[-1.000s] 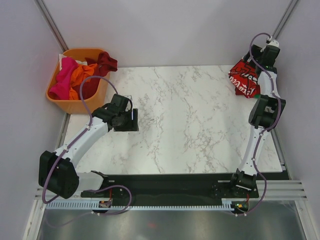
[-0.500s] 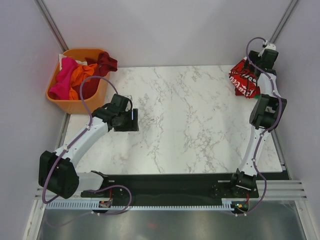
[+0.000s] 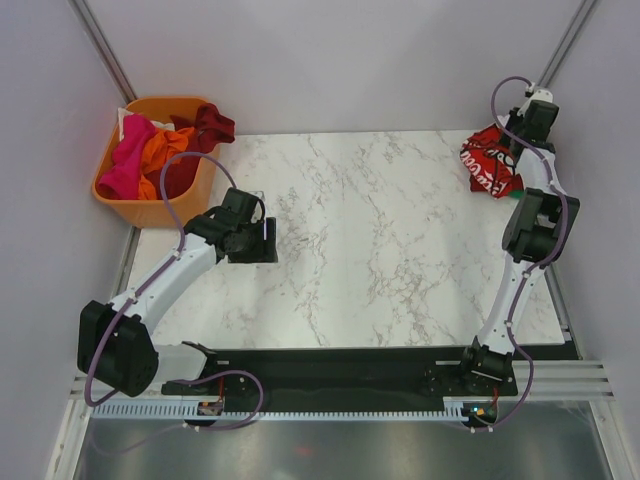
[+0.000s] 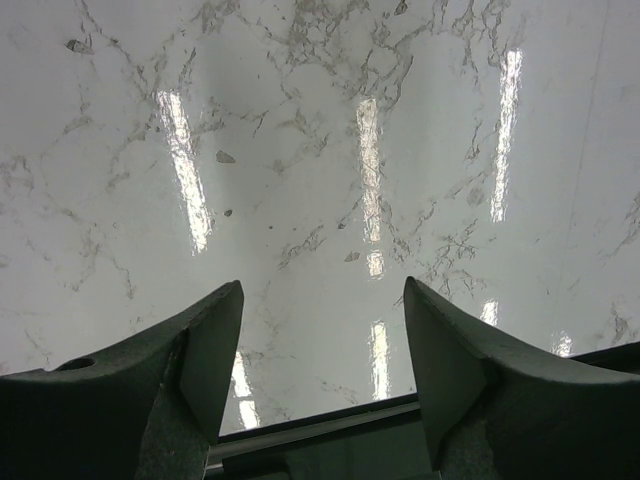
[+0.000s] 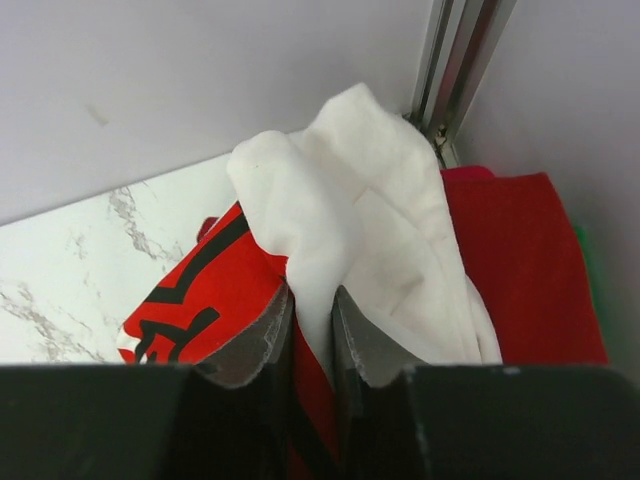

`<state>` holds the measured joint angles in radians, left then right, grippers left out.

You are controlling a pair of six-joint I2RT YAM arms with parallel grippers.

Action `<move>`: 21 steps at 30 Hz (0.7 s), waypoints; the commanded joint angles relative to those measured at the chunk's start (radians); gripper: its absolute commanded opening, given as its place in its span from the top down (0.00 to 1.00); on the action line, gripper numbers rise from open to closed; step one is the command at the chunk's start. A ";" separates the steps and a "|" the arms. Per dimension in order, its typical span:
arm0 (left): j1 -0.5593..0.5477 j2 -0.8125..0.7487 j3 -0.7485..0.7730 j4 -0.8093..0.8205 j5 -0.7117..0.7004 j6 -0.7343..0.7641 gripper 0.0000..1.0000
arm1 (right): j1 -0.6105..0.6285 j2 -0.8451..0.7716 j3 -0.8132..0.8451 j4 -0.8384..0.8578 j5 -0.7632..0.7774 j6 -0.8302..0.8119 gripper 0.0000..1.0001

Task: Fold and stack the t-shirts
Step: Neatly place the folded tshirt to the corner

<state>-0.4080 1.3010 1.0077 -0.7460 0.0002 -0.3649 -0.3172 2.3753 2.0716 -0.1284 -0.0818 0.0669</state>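
At middle left, the left gripper (image 4: 322, 295) hangs wide open over the bare marble surface (image 3: 380, 240). In the far right corner, the right gripper (image 5: 310, 300) pinches the cream-white Coca-Cola t-shirt (image 5: 345, 190), well apart from the left arm. Other tees (image 3: 145, 150) fill the far-left orange basket (image 3: 140, 209).

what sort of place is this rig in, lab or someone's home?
Probably a robot lab cell: plain walls with aluminium posts, left arm and right arm bolted at a marble-look table, an orange basket of t-shirts.
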 commanded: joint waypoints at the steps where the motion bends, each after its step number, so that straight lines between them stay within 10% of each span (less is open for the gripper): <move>1: -0.003 0.012 0.008 0.014 -0.005 0.032 0.27 | -0.002 -0.128 0.025 0.073 0.028 0.007 0.80; 14: -0.006 0.012 0.003 0.016 -0.005 0.032 0.27 | -0.124 -0.134 -0.122 0.108 0.291 0.227 0.89; 18: -0.009 0.015 0.003 0.016 -0.006 0.032 0.27 | -0.158 -0.073 -0.168 0.156 0.245 0.257 0.74; 21: -0.011 0.020 0.002 0.016 -0.005 0.032 0.27 | -0.181 -0.004 -0.143 0.145 0.235 0.312 0.42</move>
<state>-0.4129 1.3159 1.0077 -0.7460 0.0006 -0.3645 -0.4496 2.2932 1.9152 0.0177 0.1371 0.2478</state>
